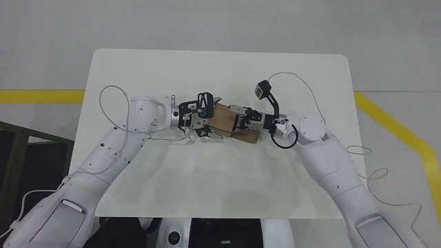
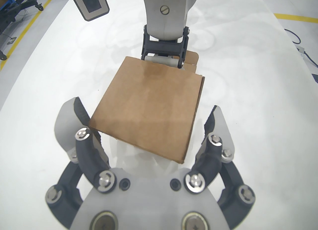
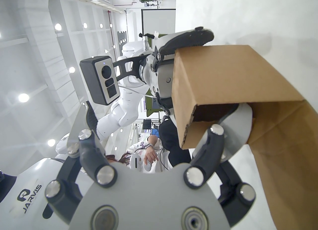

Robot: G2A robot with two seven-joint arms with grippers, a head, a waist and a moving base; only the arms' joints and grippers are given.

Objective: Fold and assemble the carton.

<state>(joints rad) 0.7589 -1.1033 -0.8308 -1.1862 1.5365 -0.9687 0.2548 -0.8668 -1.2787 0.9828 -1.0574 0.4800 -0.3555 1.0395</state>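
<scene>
A brown cardboard carton (image 1: 229,120) lies mid-table, partly folded into a flattish sleeve. My left gripper (image 2: 145,114) is open and straddles the carton's (image 2: 149,106) near end. One fingertip (image 2: 79,109) touches a corner, while the other stands a little off the edge. My right gripper (image 3: 164,108) is open at the opposite end. One of its fingers (image 3: 236,121) reaches inside the carton's (image 3: 223,74) open end, and the other finger (image 3: 84,116) hangs free outside. In the top view the left gripper (image 1: 202,125) and right gripper (image 1: 242,119) face each other across the carton.
The white table (image 1: 207,69) has bare room all round the carton. Yellow floor tape (image 1: 41,96) runs past both sides of the table. A thin white cable (image 1: 303,86) loops over the table by the right arm.
</scene>
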